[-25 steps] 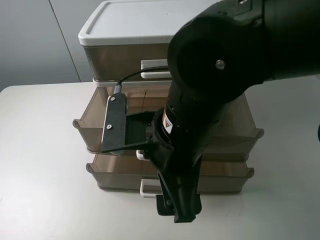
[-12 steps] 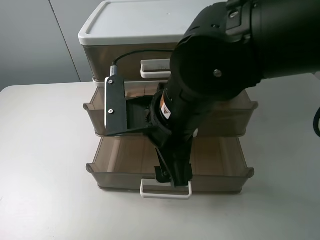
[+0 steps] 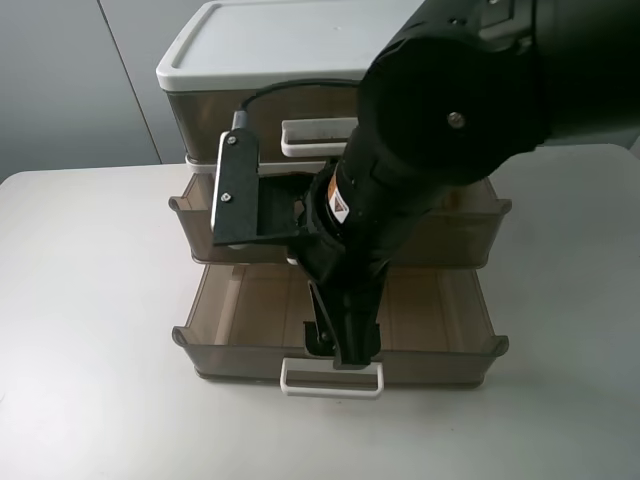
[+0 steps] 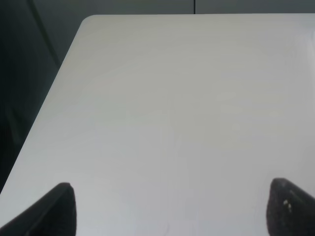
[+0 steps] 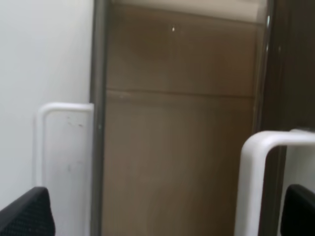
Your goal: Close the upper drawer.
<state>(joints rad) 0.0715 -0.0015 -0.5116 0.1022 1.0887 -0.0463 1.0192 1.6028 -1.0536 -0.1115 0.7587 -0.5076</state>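
The upper drawer, smoky-brown and shallow, sticks partly out of the three-drawer unit under the tall top drawer. My right arm hides its middle and its handle in the exterior view. My right gripper points down over the pulled-out lowest drawer. In the right wrist view the gripper is open and empty. The upper drawer's white loop handle is by one fingertip and the lowest drawer's handle by the other. My left gripper is open over bare table and is out of the exterior view.
The unit has a white lid and stands at the back of the white table. The lowest drawer's white handle juts toward the table's front. A black cable loops from the right wrist camera bracket.
The upper drawer has slid back toward the unit, most of it in the first half second. My right arm moved back with it, uncovering the lowest drawer and its handle.
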